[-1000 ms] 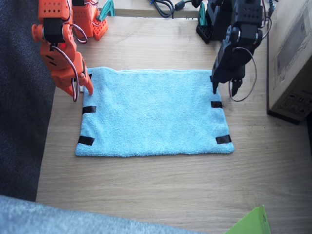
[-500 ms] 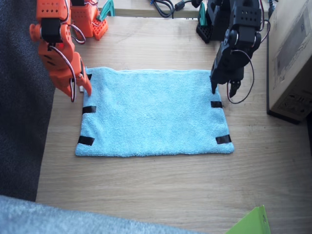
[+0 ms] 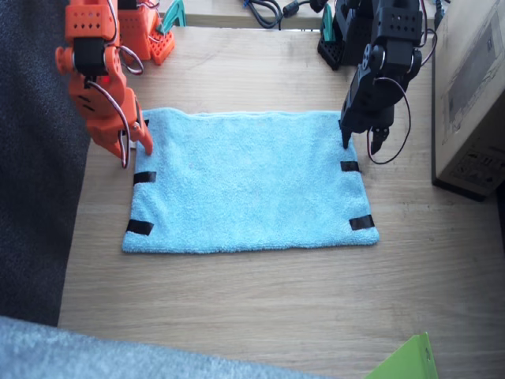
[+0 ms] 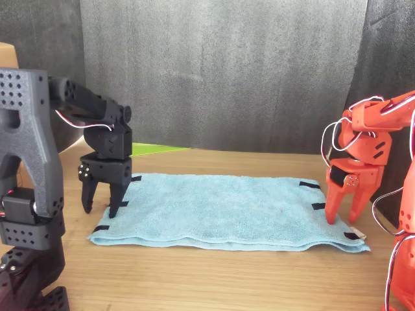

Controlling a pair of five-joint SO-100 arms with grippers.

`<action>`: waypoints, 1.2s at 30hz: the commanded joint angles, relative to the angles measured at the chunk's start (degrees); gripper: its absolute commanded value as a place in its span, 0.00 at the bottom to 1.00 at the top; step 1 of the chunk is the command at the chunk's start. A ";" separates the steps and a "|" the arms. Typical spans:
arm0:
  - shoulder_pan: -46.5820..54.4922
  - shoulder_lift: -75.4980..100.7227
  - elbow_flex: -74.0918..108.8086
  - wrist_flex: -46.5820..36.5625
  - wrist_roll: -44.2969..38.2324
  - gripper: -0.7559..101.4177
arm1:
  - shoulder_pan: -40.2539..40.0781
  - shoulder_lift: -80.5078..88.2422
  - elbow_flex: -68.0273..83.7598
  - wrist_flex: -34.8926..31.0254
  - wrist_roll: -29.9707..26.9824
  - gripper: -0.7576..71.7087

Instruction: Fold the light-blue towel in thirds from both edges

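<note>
both pincers hang open over the light-blue towel [image 3: 248, 183], left pincer [image 3: 360, 140] and right pincer [image 3: 134, 148] each straddling a short edge, so pinch both layers squarely before lifting.

No readable text, brand, number or sign found in either view. Cardboard box [image 3: 472, 95], right of light-blue towel [image 3: 248, 180], carried grey panel with marks too blurred to read. Small white tag [image 4: 354, 236] at towel corner showed no legible print
</note>
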 commanded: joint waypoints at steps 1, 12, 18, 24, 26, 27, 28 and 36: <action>1.32 1.76 1.23 0.70 0.53 0.31 | 0.44 -0.62 1.23 -0.44 0.88 0.36; 1.41 1.85 1.23 0.70 0.62 0.30 | 0.44 -3.25 0.62 -0.70 -0.18 0.35; 1.41 1.76 1.14 0.70 0.70 0.21 | 0.53 -3.52 0.62 -0.35 -0.88 0.23; 1.23 2.37 1.49 0.79 0.70 0.14 | 0.70 -3.43 1.23 -0.26 -1.41 0.12; 0.88 2.90 1.67 0.88 0.70 0.11 | 0.70 -3.52 1.32 -0.18 -1.67 0.10; 0.79 3.16 1.85 0.88 0.70 0.09 | 0.70 -3.52 1.41 -0.18 -1.76 0.07; 0.62 3.43 1.85 0.97 0.62 0.08 | 0.70 -3.52 1.49 -0.18 -1.85 0.06; 0.62 5.45 3.08 0.97 0.09 0.01 | 1.76 -2.99 2.72 -0.18 -2.55 0.02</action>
